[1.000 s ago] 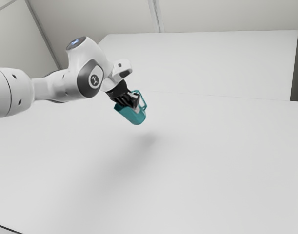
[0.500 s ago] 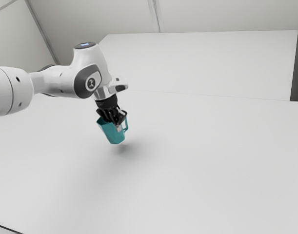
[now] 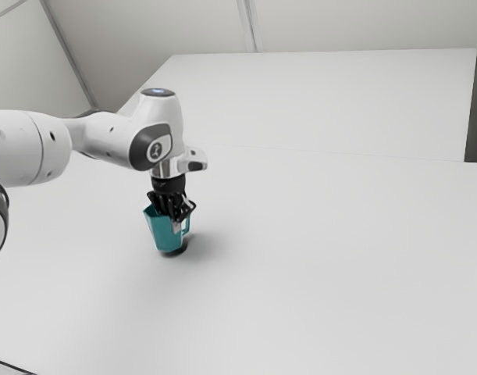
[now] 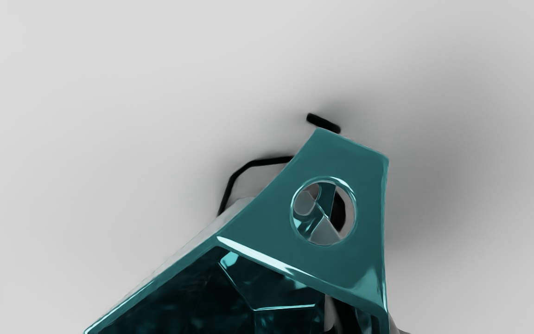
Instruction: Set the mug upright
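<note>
The mug [image 3: 161, 233] has descended and rotated closer to upright; its base is now near the table [image 3: 316, 289], contact indeterminate. Your gripper [image 3: 173, 221] is clamped on the mug. Correct the slight tilt and seat the base before release, to prevent tipping.

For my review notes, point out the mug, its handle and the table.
Mug [image 3: 162, 233]: exterior view, on the teal outer wall.
Handle [image 4: 348, 155]: wrist view, on the flat teal part beside the round hole.
Table [image 3: 339, 273]: exterior view, on its bare white top.
</note>
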